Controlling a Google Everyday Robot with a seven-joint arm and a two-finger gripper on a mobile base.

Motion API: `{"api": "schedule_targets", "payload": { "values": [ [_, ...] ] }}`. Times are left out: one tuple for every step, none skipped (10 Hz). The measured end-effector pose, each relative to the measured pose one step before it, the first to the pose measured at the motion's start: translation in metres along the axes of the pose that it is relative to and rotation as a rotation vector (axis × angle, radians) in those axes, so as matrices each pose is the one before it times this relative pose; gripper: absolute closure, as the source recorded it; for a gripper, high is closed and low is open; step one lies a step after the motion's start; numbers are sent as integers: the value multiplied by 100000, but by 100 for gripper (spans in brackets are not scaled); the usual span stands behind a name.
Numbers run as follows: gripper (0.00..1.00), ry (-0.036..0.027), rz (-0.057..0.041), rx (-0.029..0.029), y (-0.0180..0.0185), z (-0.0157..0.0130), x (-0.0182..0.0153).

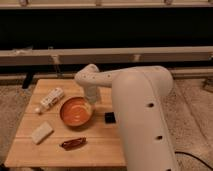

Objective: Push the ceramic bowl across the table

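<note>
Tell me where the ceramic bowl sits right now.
The ceramic bowl sits mid-table in the camera view, the gripper at its right rim, a white bottle to its upper left.

Your ceramic bowl (76, 111) is round, shallow, orange-red glazed with a darker rim. It sits upright and right way up near the middle of the table (27, 150), a small square top of light wooden slats. The gripper (90, 103) stands at the bowl's right rim, against it.
</note>
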Motion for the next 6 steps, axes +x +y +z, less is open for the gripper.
{"api": "schedule_targets", "payload": {
  "values": [
    [35, 820, 1386, -184, -135, 194, 488],
    [35, 559, 1174, -192, -120, 142, 381],
    [35, 641, 1284, -309, -113, 196, 440],
    [35, 508, 1280, -371, -90, 166, 442],
    [35, 459, 1143, -430, -44, 186, 423],
    [35, 430, 1049, -410, -61, 182, 426]
  ]
}}
